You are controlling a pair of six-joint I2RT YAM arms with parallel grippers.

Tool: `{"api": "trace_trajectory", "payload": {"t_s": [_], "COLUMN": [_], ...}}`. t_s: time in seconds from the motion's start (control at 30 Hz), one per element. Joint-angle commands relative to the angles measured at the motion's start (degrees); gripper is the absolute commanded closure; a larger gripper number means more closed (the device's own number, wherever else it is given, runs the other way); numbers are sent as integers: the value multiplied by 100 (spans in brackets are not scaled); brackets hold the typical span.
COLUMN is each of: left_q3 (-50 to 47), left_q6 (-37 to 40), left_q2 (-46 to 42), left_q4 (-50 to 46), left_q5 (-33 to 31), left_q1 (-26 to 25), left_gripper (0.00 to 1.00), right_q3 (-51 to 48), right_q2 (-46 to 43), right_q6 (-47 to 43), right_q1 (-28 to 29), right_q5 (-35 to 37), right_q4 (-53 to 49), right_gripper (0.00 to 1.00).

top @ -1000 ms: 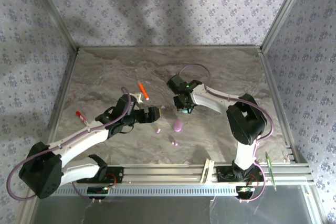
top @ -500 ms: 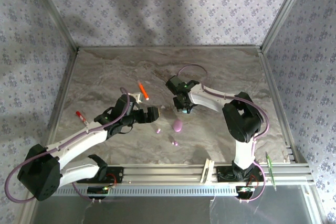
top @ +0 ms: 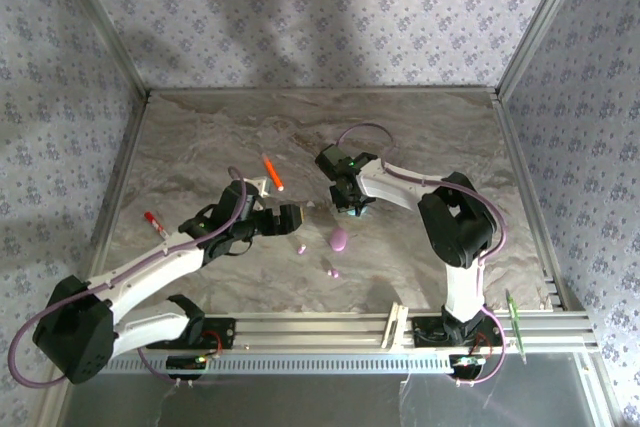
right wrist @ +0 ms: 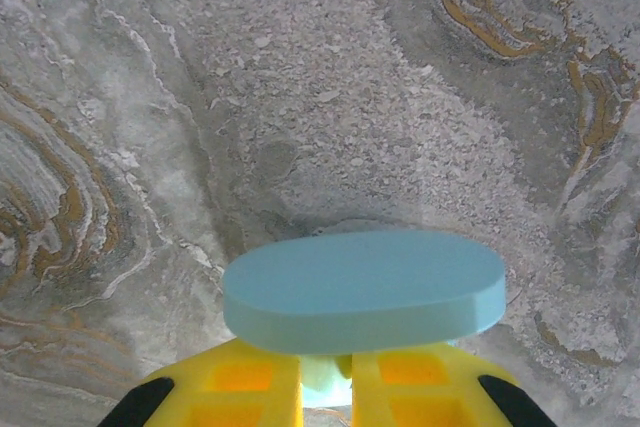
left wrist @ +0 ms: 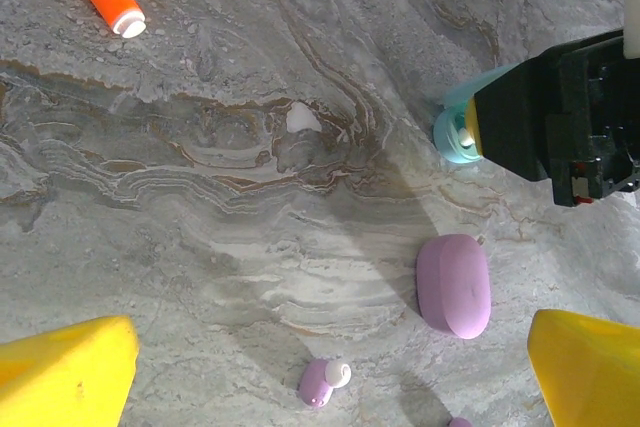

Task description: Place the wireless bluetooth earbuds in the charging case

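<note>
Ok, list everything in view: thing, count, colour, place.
pink case: one, pink, on the table, near its middle.
cyan case: one, pale cyan, open on the table under the right gripper.
pink earbuds: two, pink, loose on the table near the pink case.
orange stick: one, orange, behind the left gripper.
red stick: one, red, table's left edge.
green stick: one, green, right of the right arm's base.
left gripper: one, yellow fingers, open above the table.
right gripper: one, yellow fingers, shut on a small earbud at the cyan case.

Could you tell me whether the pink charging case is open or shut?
Shut: the pink charging case lies as one smooth oval, no cavity showing.
</note>
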Motion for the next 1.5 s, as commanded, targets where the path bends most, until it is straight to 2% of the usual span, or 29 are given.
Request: {"api": "trace_trajectory", "payload": {"t_s": [0.0, 0.4, 0.83, 1.0, 1.13, 1.47], "left_q3": [63, 98, 111, 107, 98, -134], "left_q6": [103, 87, 43, 65, 147, 332], "left_q2": [-126, -177, -327, -389, -509, -1201], "left_q4": [-62, -139, -212, -151, -109, -42], "left_q5": [-98, -117, -110, -99, -223, -697], "left_q1": [-43, -39, -43, -161, -419, -1235], "left_gripper": [0, 0, 0, 0, 0, 0], "right_q3": [130, 76, -272, -706, -1362, -3043], "right_q2": [88, -38, -718, -1387, -2229, -4751], "right_q6": [-32, -30, 54, 92, 103, 259], "right_q1": [-37, -32, -32, -93, -218, -899], "right_q5": [75, -81, -375, -633, -875, -1664], "right_q4": [-66, -49, 57, 256, 479, 995], "right_gripper": [83, 76, 72, 70, 64, 39]}}
